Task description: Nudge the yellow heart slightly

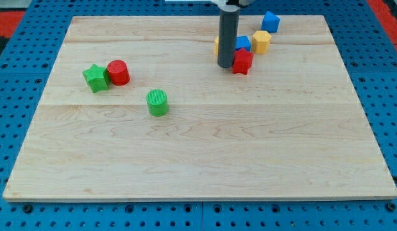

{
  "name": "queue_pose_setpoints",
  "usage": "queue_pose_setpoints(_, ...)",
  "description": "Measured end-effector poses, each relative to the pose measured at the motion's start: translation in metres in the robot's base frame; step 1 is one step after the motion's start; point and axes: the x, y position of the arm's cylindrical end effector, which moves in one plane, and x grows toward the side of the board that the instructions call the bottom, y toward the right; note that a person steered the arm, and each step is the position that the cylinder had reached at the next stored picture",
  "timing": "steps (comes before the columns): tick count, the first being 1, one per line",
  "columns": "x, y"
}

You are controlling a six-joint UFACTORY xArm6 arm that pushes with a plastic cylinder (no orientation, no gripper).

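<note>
Eight blocks are sitting on the wooden tabletop, itself lying on a blue pegboard. Three are lying at the view's left: a green star touching a red cylinder, and a green cylinder standing apart, lower and to the right of them. Four are clustering at the view's top right: a yellow block, mostly hiding behind the rod so that its heart shape cannot be made out; a blue block; a red block just below it; a yellow hexagon touching the blue block's right side. A blue triangular block is standing just above that group. My tip is resting just left of the red block, directly below the yellow block. The end effector is a bare rod, grasping nothing.
</note>
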Motion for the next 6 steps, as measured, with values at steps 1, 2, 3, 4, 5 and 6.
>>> queue_pose_setpoints(1, -0.022, 0.024)
queue_pose_setpoints(2, -0.040, 0.041)
queue_pose_setpoints(3, -0.041, 0.031)
queue_pose_setpoints(4, -0.018, -0.019)
queue_pose_setpoints(5, 0.046, -0.028)
queue_pose_setpoints(6, 0.032, -0.097)
